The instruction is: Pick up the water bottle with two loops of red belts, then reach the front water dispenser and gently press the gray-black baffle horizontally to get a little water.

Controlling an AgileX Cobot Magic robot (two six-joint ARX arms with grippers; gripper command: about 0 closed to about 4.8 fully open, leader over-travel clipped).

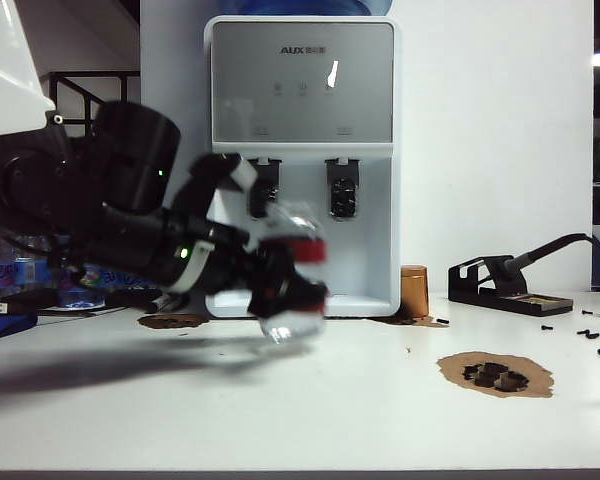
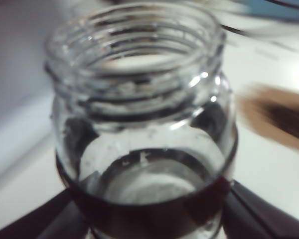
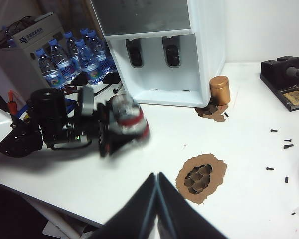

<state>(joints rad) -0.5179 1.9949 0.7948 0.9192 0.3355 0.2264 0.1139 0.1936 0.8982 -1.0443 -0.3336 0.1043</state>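
Note:
The water bottle [image 1: 292,262], clear glass with dark red bands, hangs tilted and blurred just above the table in front of the water dispenser [image 1: 300,80]. My left gripper [image 1: 280,275] is shut on it. In the left wrist view the open mouth of the water bottle [image 2: 144,124] fills the frame, and the left gripper [image 2: 149,214] has its dark fingers [image 2: 40,221] against the lower red band. The baffle [image 1: 264,185] stands behind and above the bottle, apart from it. My right gripper [image 3: 157,174] is shut and empty, hovering over the table short of the water bottle [image 3: 125,117].
A second lever [image 1: 342,190] sits to the right of the baffle. A copper cylinder [image 1: 413,290] stands by the dispenser's right corner, and a soldering station [image 1: 505,285] is further right. The tabletop has a torn hole [image 1: 495,375] and loose screws [image 1: 590,335]. Several blue-capped bottles [image 3: 70,59] stand left of the dispenser.

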